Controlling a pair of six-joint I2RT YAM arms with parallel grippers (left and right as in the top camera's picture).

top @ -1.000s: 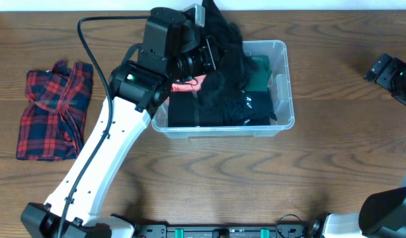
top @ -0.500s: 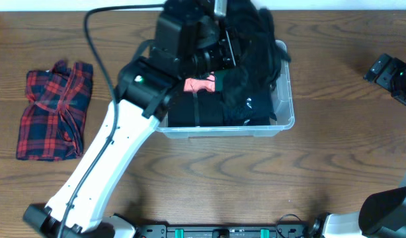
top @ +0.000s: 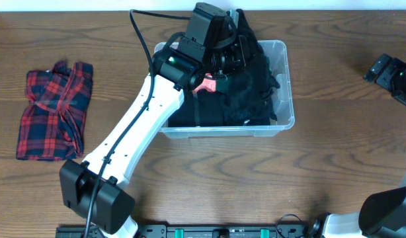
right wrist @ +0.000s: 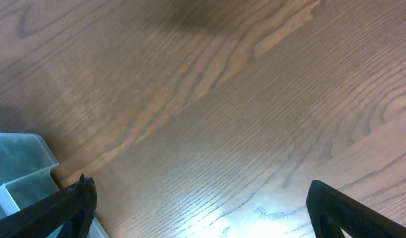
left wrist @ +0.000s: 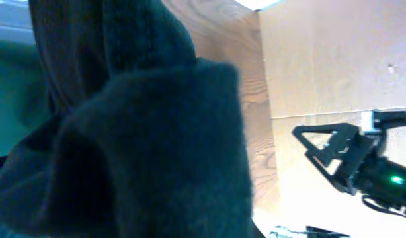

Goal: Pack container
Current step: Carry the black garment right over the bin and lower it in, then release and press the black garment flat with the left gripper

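The clear plastic container (top: 284, 99) sits at the table's middle back and holds dark folded clothes and a pink item (top: 205, 84). My left gripper (top: 237, 47) is over the container, shut on a black garment (top: 252, 69) that hangs down into it. In the left wrist view the black garment (left wrist: 143, 145) fills the left part of the frame and hides the jaws. My right gripper (top: 391, 76) is at the far right, apart from the container. In the right wrist view its fingers (right wrist: 200, 205) are spread wide over bare wood, and a corner of the container (right wrist: 21, 172) shows at lower left.
A red and navy plaid shirt (top: 54, 109) lies crumpled at the left of the wooden table (top: 209, 178). The left arm's white link (top: 133, 142) slants from the front left up to the container.
My left gripper has carried the black garment rightward over the container. The arm's base link has swung right. The right arm has not moved.
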